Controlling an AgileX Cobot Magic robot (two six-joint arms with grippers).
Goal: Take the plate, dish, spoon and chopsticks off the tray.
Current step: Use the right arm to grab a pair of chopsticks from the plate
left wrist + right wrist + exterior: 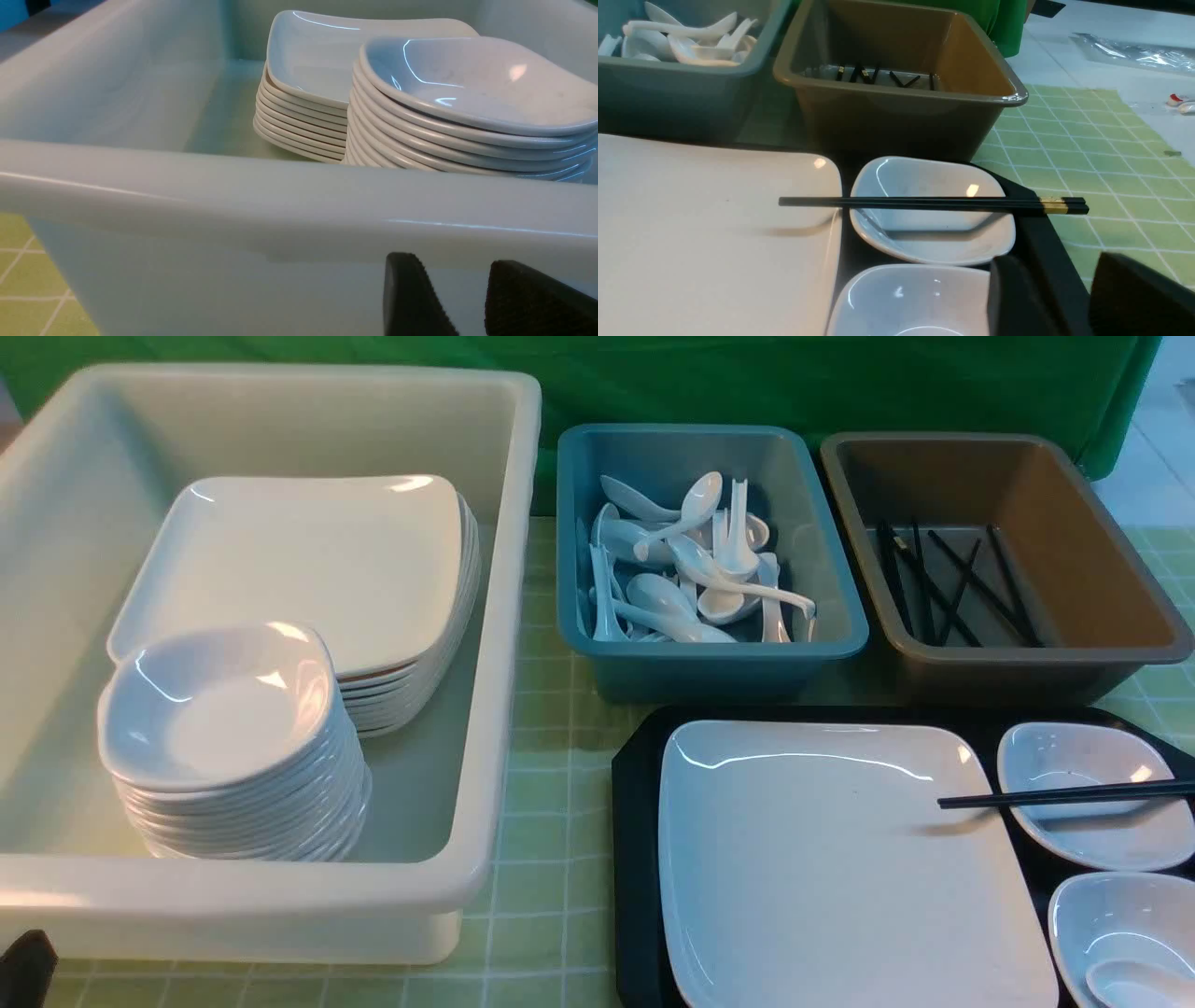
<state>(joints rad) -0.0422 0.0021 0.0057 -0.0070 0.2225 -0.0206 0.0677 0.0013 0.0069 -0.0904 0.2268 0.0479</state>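
Note:
The black tray lies at the front right. On it rests the large white plate, with two small dishes to its right. The black chopsticks lie across the farther dish, their tips over the plate's edge. A white spoon sits in the nearer dish. My right gripper is open and empty, held well above the table, well short of the chopsticks. My left gripper is open and empty, facing the outer front wall of the white bin.
A big white bin on the left holds a stack of plates and a stack of dishes. Behind the tray stand a blue bin of spoons and a brown bin of chopsticks. A green checked cloth covers the table.

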